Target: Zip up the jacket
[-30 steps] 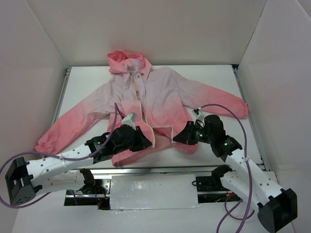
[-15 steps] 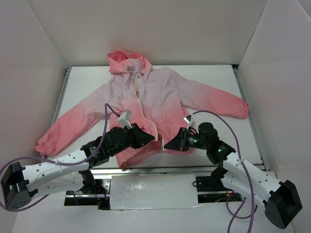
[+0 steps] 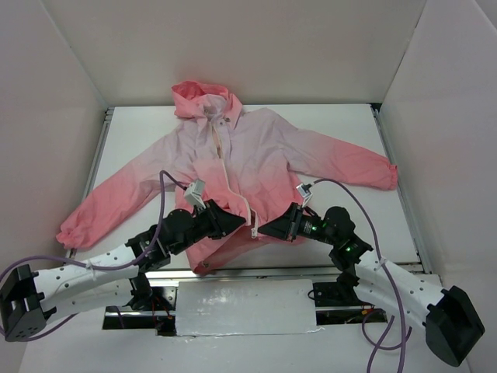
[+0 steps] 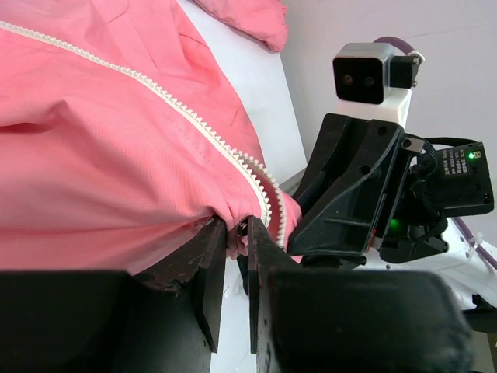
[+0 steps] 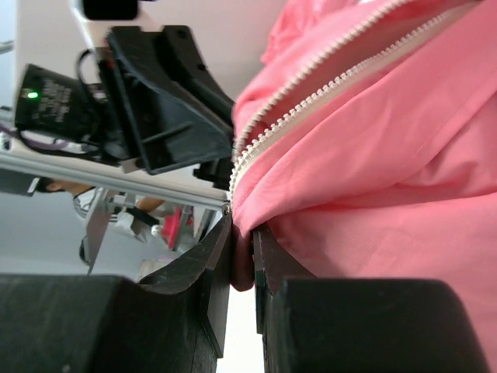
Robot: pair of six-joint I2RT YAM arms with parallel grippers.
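The jacket [image 3: 241, 155] lies flat on the table, hood at the far side, pale lilac chest fading to coral at the hem. Its pale zipper [image 3: 225, 167] is open down the front. My left gripper [image 3: 247, 222] is shut on the left front's hem corner beside the zipper teeth [image 4: 194, 116], seen pinched in the left wrist view [image 4: 237, 233]. My right gripper [image 3: 262, 230] is shut on the right front's hem corner [image 5: 242, 249] next to its zipper teeth [image 5: 311, 85]. Both hem corners are lifted and held almost touching at the near centre.
White walls enclose the table on three sides. A metal rail [image 3: 256, 272] runs along the near table edge just below the grippers. The sleeves spread out left [image 3: 85, 217] and right [image 3: 365, 167].
The right gripper has moved toward the left one at the near centre, pulling its hem corner inward. The right front panel is drawn left and the gap between the zipper ends has narrowed.
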